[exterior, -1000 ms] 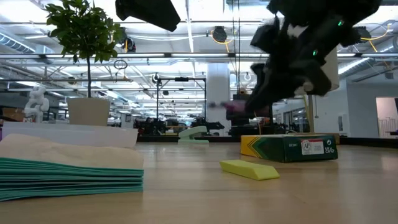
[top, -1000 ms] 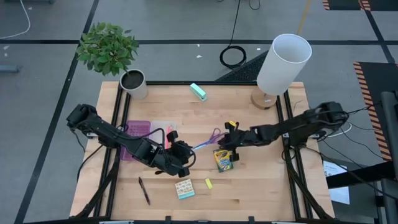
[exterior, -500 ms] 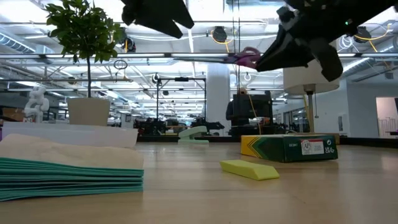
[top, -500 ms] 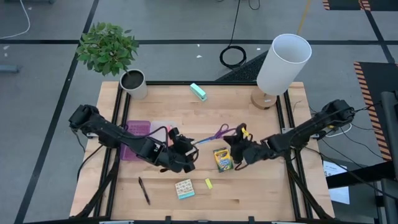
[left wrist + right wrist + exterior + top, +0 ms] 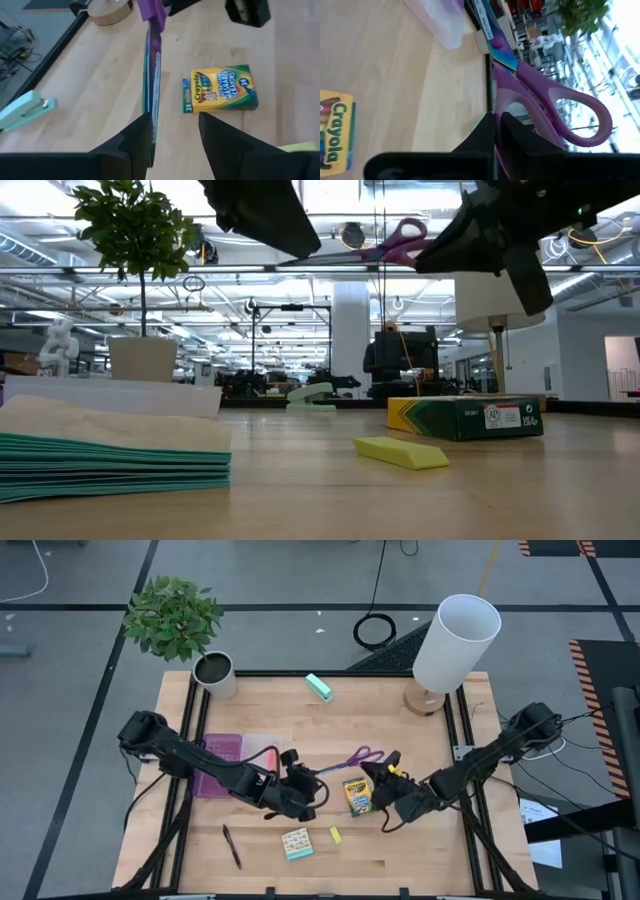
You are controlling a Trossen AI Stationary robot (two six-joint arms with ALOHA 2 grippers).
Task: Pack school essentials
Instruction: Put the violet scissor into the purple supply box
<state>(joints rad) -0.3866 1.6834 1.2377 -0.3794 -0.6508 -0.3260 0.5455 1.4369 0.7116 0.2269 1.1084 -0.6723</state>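
Purple-handled scissors (image 5: 352, 756) are held off the table near its middle, blade end at the left gripper's parted fingers, handles pointing toward the right arm and hanging above the yellow-green crayon box (image 5: 358, 796), which lies flat on the wood. The right gripper (image 5: 388, 773) holds the handles with its fingers drawn together. Nearer the front edge lie the tiny yellow piece (image 5: 336, 835), the patterned square pad (image 5: 296, 843) and the black pen (image 5: 232, 846), with the purple-and-clear flat case (image 5: 237, 760) by the left arm.
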